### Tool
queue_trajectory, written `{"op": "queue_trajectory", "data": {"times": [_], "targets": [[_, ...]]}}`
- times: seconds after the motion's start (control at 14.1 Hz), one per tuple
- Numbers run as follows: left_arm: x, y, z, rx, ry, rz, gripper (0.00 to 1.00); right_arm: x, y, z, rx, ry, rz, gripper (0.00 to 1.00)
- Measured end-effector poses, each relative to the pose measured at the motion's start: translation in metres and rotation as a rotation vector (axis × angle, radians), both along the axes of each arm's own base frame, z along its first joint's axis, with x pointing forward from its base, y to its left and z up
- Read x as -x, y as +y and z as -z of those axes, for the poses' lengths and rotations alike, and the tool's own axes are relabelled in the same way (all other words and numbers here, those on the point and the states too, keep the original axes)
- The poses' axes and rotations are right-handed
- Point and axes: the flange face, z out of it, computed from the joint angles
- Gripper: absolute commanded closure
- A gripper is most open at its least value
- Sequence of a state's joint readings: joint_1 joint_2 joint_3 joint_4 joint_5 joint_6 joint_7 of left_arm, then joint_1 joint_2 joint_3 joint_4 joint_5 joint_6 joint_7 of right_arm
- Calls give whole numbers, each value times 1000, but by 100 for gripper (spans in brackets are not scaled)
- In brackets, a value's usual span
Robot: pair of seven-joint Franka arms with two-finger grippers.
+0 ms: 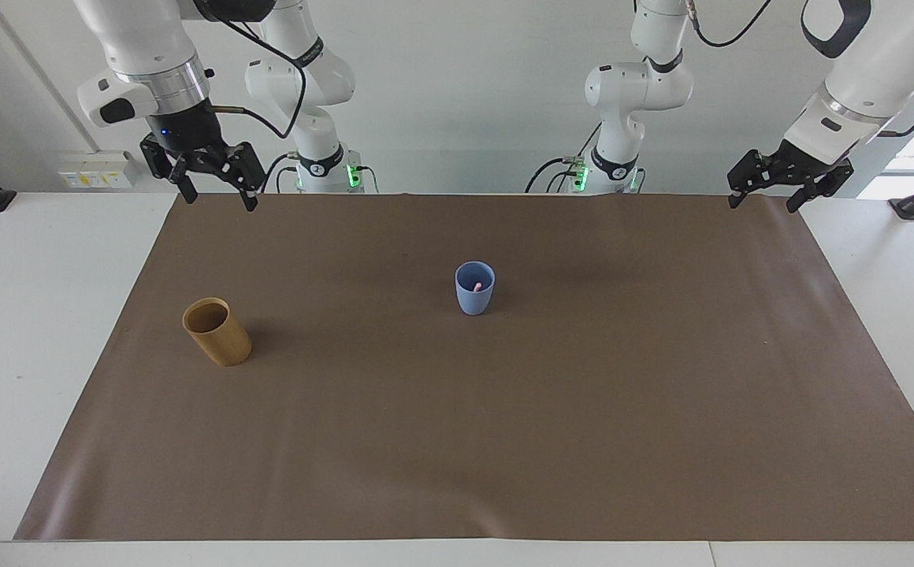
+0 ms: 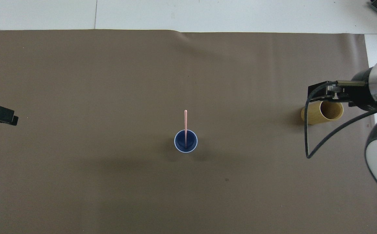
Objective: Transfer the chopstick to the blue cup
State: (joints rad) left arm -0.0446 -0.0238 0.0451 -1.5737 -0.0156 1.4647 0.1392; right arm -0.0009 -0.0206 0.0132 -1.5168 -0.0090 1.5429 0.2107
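We find the thin pale pink chopstick (image 2: 185,125) standing in the small periwinkle-blue handleless cup (image 1: 474,289), which sits upright near the middle of the brown mat (image 1: 504,441). In the overhead view the stick shows as one slim line rising from the cup's mouth toward twelve o'clock; in the facing view only its pink tip (image 1: 477,284) peeks out inside the rim. Whether there is one stick or a pair pressed together we cannot tell.

Out at about three o'clock from the blue cup in the overhead view, toward the right arm's end of the table, stands the tan wooden cylindrical cup (image 1: 217,331), well apart from it and with nothing showing above its rim.

The right gripper (image 1: 211,168) hangs high over the mat at the right arm's end, fingers spread apart and holding nothing. The left gripper (image 1: 789,179) waits raised over the middle of the mat's edge at the left arm's end, fingers likewise apart and empty.

We judge the transfer itself done: the stick is in the blue cup and both grippers are clear of it. What remains seems only parking the arms; the next move calls for keeping the right arm high and away from both cups so nothing gets tipped.
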Motion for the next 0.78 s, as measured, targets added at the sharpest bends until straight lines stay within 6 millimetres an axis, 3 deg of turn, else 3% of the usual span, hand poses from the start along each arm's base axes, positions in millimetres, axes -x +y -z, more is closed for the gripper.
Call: {"op": "queue_trajectory", "data": {"times": [0.36,0.78], "targets": [[0,0,0,0,0,0,0,2,-21,2,5,16,-88,0],[-3,-2,-5,0,-32,3,0,4,-17,15,4,44,-105,0]]}}
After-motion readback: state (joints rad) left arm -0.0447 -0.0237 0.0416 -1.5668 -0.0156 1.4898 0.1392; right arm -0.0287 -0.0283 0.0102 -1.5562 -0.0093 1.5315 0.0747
